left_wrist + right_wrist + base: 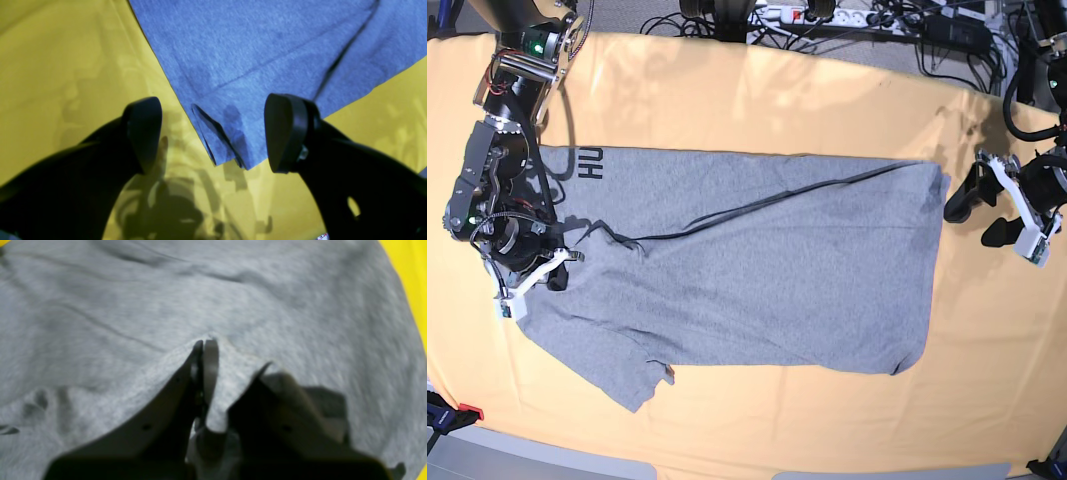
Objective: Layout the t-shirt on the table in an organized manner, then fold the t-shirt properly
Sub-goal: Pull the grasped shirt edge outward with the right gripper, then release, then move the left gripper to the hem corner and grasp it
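I see the t-shirt (pixel 757 265) spread across the middle of the table (pixel 747 105), lying lengthwise from the left side toward the right side in the base view. It is mostly flat, with a long crease running across the upper half and black lettering (pixel 590 164) showing near its top-left corner. One sleeve (pixel 627 385) sticks out toward the near edge of the table, at the shirt's lower left.

My right end effector (pixel 208 350) sits at the shirt's left edge in the base view — its jaws are closed tight, and the right wrist view shows a ridge of grey cloth pinched up between them. The fabric rises in folds to the pinch, well above the table.

My left end effector (pixel 213 133) hangs over the right side of the table, just off the shirt's right edge. Its jaws stand wide apart and grip nothing. In the left wrist view a corner of the shirt (pixel 223 146), where the layers of the hem show as a folded edge, lies on the yellow cloth between the two fingertips (pixel 287 133) — I cannot tell whether either fingertip touches the fabric.

Cables and a power strip (pixel 797 15) lie beyond the far edge of the table.
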### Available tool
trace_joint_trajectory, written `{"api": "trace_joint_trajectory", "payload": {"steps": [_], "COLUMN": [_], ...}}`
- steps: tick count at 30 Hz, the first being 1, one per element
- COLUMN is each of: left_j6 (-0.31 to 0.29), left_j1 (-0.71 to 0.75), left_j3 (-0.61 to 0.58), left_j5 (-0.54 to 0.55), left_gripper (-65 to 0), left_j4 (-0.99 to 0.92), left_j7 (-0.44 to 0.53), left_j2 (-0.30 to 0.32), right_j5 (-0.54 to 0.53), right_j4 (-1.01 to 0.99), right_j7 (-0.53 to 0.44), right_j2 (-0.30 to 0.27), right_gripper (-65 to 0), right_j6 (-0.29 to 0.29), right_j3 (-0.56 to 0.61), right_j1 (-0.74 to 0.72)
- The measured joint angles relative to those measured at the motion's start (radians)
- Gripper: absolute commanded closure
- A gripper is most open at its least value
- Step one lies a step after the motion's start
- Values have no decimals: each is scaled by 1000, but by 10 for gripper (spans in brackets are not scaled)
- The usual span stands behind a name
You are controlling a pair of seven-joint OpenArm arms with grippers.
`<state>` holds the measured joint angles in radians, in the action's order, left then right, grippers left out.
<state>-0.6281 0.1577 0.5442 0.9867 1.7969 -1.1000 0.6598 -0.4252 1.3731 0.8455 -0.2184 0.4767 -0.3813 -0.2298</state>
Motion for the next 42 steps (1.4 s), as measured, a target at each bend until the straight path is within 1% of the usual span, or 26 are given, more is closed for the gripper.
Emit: {"api": "trace_joint_trajectory", "payload": {"steps": [1,5,9,11,13,14,15,16,18,19,21,23,25,27,28,29,31,32,33,34,36,38,40,42], "left_j6": [0,0,0,0,0,0,0,0,0,0,0,0,0,-9,-29,-64,-65,-66,-68,-68,-68,-68,-68,-68], "left_j1": [0,0,0,0,0,0,0,0,0,0,0,0,0,0,-1,0,0,0,0,0,0,11,13,11], "left_j3": [0,0,0,0,0,0,0,0,0,0,0,0,0,0,0,0,0,0,0,0,0,0,-1,-1], "left_j5": [0,0,0,0,-1,-1,-1,-1,-1,-2,-2,-3,-8,2,29,94,290,380,451,481,479,480,472,473], "left_gripper": [-481,-481,-481,-481,-481,-481,-481,-481,-481,-481,-481,-481,-481,-481,-481,-481,-481,-481,-481,-481,-481,-481,-481,-481], "left_j4": [0,0,0,0,0,0,0,0,0,0,0,0,0,0,0,0,-1,-1,-1,-1,0,0,0,5], "left_j7": [0,1,1,1,1,1,1,1,1,1,1,1,1,-3,-34,-86,-227,-290,-320,-311,-311,-312,-315,-311], "left_j2": [0,0,0,0,0,0,0,0,0,0,0,0,0,0,0,2,3,3,5,5,7,13,23,36], "right_j5": [11,43,45,53,60,82,101,103,93,71,25,-10,-45,-92,-132,-180,-258,-302,-360,-426,-514,-547,-615,-646], "right_j4": [0,0,0,0,0,0,0,0,4,15,52,100,157,201,217,232,256,267,275,281,288,288,288,288], "right_j7": [0,0,0,0,2,3,3,3,2,9,40,67,120,203,251,301,405,447,472,487,529,560,566,567], "right_j2": [2,4,5,5,5,5,3,-1,-10,-16,-27,-48,-70,-95,-107,-119,-140,-149,-162,-178,-209,-238,-261,-274], "right_gripper": [0,0,-3,-132,-266,-308,-326,-327,-327,-327,-327,-326,-326,-324,-303,-265,-173,-143,-135,-137,-136,-136,-136,-136], "right_j6": [-18,-48,-48,-48,-90,-119,-123,-125,-91,-73,-59,-18,16,36,49,73,119,136,146,168,194,194,194,194], "right_j3": [0,0,0,0,0,-1,-3,-4,-5,-5,-5,-4,-5,-5,-5,-5,-5,-10,-17,-26,-56,-102,-164,-244], "right_j1": [0,2,2,-2,-16,-27,-41,-55,-82,-90,-100,-103,-103,-105,-105,-105,-105,-103,-97,-84,-62,-38,-2,37]}}
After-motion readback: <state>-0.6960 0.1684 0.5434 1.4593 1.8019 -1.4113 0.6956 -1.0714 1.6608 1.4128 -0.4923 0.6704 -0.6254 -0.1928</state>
